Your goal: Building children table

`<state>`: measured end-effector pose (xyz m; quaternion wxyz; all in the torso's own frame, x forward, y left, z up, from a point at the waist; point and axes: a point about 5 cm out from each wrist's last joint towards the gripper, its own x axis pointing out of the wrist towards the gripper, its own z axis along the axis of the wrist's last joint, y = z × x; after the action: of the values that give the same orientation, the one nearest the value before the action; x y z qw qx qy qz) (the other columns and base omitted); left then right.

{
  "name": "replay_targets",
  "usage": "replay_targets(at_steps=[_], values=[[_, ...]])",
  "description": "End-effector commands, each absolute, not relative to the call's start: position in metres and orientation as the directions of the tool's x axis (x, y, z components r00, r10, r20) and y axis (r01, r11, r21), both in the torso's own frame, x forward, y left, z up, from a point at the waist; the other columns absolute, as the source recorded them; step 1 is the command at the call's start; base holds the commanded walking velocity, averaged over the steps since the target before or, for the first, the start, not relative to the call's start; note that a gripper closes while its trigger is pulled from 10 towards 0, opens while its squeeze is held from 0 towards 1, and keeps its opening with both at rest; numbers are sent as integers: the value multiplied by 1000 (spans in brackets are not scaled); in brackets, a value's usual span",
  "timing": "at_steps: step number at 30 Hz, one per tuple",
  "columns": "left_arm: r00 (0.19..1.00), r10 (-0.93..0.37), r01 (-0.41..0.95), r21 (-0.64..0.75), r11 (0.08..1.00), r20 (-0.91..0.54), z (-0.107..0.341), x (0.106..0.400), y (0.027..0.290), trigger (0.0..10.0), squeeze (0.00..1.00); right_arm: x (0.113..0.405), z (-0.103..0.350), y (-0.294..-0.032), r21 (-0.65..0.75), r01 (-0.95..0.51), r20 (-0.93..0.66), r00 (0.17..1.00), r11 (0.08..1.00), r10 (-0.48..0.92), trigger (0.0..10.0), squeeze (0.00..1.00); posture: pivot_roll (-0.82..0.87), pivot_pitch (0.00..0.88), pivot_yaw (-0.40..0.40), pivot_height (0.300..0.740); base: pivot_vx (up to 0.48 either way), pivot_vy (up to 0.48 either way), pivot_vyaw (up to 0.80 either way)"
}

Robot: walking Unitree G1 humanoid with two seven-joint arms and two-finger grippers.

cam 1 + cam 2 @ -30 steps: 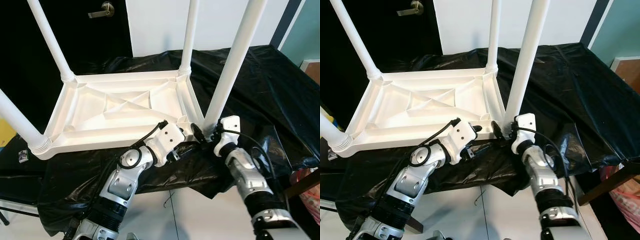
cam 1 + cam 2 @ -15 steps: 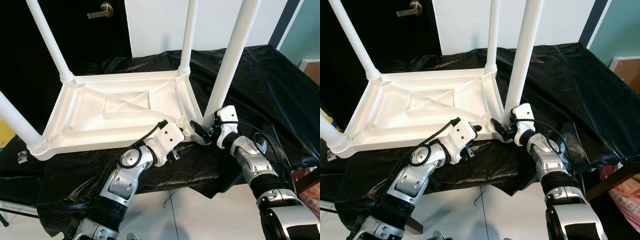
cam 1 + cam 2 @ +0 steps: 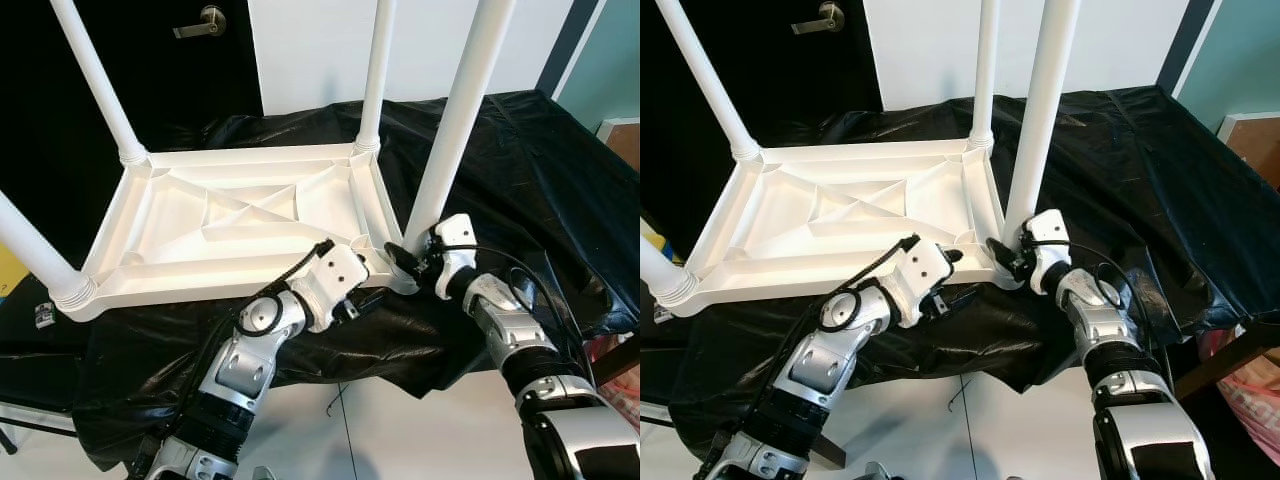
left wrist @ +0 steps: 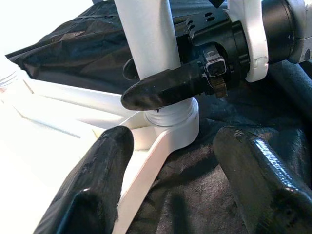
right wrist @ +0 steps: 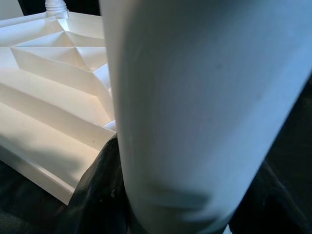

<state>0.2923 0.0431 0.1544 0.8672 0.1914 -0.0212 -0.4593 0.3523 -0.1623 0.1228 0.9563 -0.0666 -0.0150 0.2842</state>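
A white plastic children's table (image 3: 200, 285) lies upside down on a black sheet, with its legs pointing up. My right gripper (image 3: 408, 262) is shut on the base of the near right leg (image 3: 455, 130), just above its socket; in the left wrist view one right finger (image 4: 165, 87) crosses the front of that leg. In the right wrist view the leg (image 5: 195, 112) is very close. My left gripper (image 4: 171, 136) is open at the table's front rim beside that corner, one finger over the white underside and one over the sheet.
The black plastic sheet (image 3: 540, 170) covers the work surface, and its front edge runs just under both wrists, with white floor (image 3: 380, 440) below. A dark door (image 3: 170, 60) stands behind on the left. A pink bag (image 3: 615, 370) sits at the lower right.
My right gripper has turned a little at the base of the near right leg, and that leg now stands a little more upright. The left arm has stayed put.
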Motion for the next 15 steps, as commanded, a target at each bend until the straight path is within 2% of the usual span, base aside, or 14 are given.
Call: replay_targets(at_steps=[1, 2, 5, 8, 11, 15], values=[[651, -751, 730, 363, 578, -114, 154, 297, 46, 10000, 0, 349, 106, -163, -99, -532, -90, 847, 841, 524, 10000, 0, -26, 29, 3, 740, 0, 0, 0], [651, -751, 730, 363, 578, -114, 154, 297, 46, 10000, 0, 349, 106, -163, -99, -532, -90, 847, 841, 524, 10000, 0, -26, 29, 3, 740, 0, 0, 0], [647, -754, 734, 364, 574, -116, 154, 297, 46, 10000, 0, 354, 107, -165, -43, -364, -63, 930, 930, 361, 10000, 0, -28, 25, 4, 740, 0, 0, 0], [645, -755, 735, 364, 572, -116, 154, 297, 45, 10000, 0, 354, 108, -163, -27, -332, -52, 942, 943, 330, 10000, 0, -28, 23, 6, 740, 0, 0, 0], [640, -760, 740, 364, 566, -118, 153, 296, 44, 10000, 0, 355, 108, -160, -10, -136, -50, 990, 991, 135, 10000, 0, -33, 18, 9, 740, 0, 0, 0], [638, -761, 741, 364, 564, -119, 153, 296, 44, 10000, 0, 355, 108, -160, -22, -90, -51, 995, 996, 89, 10000, 0, -32, 17, 8, 740, 0, 0, 0]])
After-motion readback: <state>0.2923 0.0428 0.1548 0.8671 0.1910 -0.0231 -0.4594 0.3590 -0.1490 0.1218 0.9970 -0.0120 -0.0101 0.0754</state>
